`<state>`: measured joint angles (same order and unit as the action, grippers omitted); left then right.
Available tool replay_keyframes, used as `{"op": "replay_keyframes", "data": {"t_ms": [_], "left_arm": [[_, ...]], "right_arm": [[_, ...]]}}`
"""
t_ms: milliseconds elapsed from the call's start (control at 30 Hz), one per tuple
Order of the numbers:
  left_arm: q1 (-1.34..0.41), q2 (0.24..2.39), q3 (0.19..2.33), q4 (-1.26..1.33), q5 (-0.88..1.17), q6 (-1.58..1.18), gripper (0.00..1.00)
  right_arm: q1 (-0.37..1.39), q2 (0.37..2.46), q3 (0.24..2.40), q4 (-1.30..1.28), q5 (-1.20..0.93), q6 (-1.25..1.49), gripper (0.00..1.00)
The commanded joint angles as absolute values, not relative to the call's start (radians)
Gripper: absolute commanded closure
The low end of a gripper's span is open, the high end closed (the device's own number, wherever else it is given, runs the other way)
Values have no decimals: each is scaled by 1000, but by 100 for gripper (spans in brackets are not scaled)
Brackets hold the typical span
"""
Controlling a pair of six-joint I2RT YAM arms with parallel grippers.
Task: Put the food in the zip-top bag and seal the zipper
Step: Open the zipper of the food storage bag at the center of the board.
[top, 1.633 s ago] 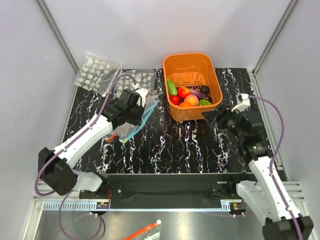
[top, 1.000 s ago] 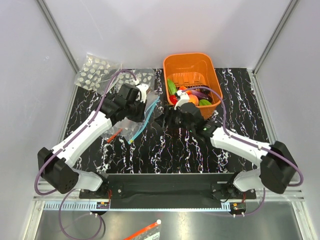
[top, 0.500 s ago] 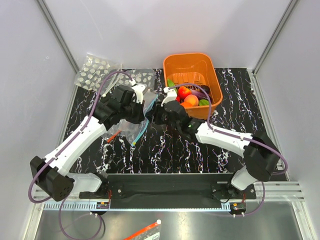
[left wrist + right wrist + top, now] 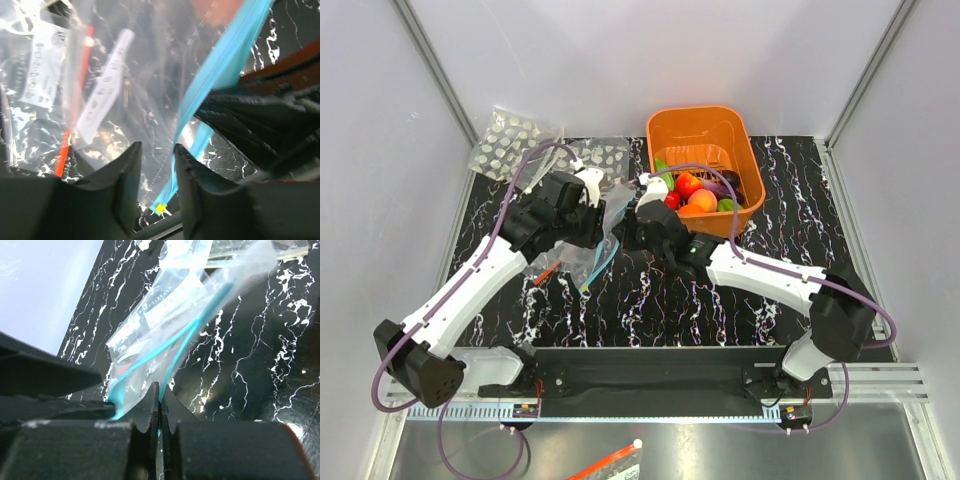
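Two grippers at one zip-top bag (image 4: 607, 222), centre-left; food (image 4: 703, 199) right of it.
Upper left: two dotted packets (image 4: 510, 140). Left gripper (image 4: 156, 147): narrow gap, bag film and zipper (image 4: 220, 75) in it, can't tell if pinching. One red-strip bag (image 4: 45, 60) beside. Right gripper (image 4: 160, 390): fingers pressed together on the zipper. At least six food pieces, all in one orange basket (image 4: 700, 112).

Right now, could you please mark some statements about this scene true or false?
1. The food lies in the orange basket. True.
2. The right pincer is wide open. False: it is shut on the zip-top bag at its teal zipper.
3. The red-strip bag is in the basket. False: it lies on the table.
4. The dotted packets sit at the far left corner. True.
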<state>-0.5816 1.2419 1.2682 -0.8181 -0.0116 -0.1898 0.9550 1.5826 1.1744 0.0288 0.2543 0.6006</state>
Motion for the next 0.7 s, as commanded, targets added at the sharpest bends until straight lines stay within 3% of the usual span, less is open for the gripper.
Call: {"op": "replay_keyframes", "data": {"t_ms": [0, 200, 433, 667], "left_arm": [[-606, 1200, 1322, -810, -84, -184, 58], [-684, 1204, 1338, -833, -159, -187, 54], [-686, 1210, 1330, -828, -279, -181, 55], [-684, 1212, 1350, -831, -337, -169, 72]], "right_arm": [[989, 1566, 1264, -73, 334, 611, 98], [1012, 1608, 1393, -198, 353, 641, 100], [1017, 1592, 1391, -192, 333, 670, 100], [1017, 1569, 1365, -207, 325, 689, 100]]}}
